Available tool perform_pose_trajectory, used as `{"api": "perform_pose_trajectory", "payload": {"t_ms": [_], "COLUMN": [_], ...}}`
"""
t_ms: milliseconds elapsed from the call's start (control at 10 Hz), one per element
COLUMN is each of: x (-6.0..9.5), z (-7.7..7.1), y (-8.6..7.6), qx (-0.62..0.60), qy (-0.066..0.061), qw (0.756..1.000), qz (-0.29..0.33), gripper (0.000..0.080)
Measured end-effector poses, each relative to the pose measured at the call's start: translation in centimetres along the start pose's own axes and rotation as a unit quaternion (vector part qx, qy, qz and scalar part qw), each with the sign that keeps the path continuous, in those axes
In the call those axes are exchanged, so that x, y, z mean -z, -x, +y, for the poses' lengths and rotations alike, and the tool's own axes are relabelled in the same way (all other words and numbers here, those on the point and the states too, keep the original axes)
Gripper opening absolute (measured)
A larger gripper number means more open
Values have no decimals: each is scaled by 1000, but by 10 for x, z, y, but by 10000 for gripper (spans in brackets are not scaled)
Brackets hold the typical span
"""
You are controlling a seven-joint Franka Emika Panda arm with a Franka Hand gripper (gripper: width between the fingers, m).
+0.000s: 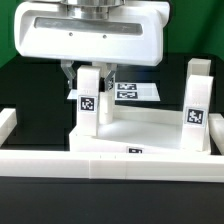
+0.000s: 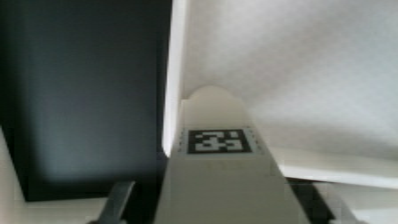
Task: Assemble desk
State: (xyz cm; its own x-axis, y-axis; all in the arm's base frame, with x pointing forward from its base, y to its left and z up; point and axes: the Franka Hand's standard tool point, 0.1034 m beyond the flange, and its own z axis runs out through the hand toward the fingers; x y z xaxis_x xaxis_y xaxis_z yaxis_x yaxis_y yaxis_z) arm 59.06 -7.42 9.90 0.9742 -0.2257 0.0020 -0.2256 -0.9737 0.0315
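Observation:
The white tabletop (image 1: 145,130) lies flat behind the low wall. One white leg (image 1: 90,105) stands upright at its corner on the exterior view's left, with a tag facing the camera. My gripper (image 1: 90,78) is above that leg, a finger on each side of its top, shut on it. In the wrist view the same leg (image 2: 217,170) runs up between my gripper's (image 2: 217,208) dark fingers (image 2: 118,200), with the tabletop's (image 2: 302,70) white surface beyond it. A second leg (image 1: 197,100) stands upright at the corner on the exterior view's right, untouched.
A long low white barrier wall (image 1: 100,165) runs across the front, with a raised end (image 1: 8,125) at the exterior view's left. The marker board (image 1: 135,92) lies flat behind the tabletop. Black table (image 2: 89,90) shows beside the tabletop's edge.

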Motion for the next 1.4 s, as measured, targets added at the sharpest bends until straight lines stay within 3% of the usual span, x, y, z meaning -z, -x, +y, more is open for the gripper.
{"api": "perform_pose_trajectory", "payload": {"t_ms": [300,400,700,1400], "x": [-1,-1,-2,-2], "z": [0,1,2,2], "y": [0,1,1,1], "qx": [-148,-186,-349,-556], "qy": [-12,-24,-37,-38], "qw": [989,982,936,830], "qz": [1,4,-5,-21], "gripper": [289,290,290,290]}}
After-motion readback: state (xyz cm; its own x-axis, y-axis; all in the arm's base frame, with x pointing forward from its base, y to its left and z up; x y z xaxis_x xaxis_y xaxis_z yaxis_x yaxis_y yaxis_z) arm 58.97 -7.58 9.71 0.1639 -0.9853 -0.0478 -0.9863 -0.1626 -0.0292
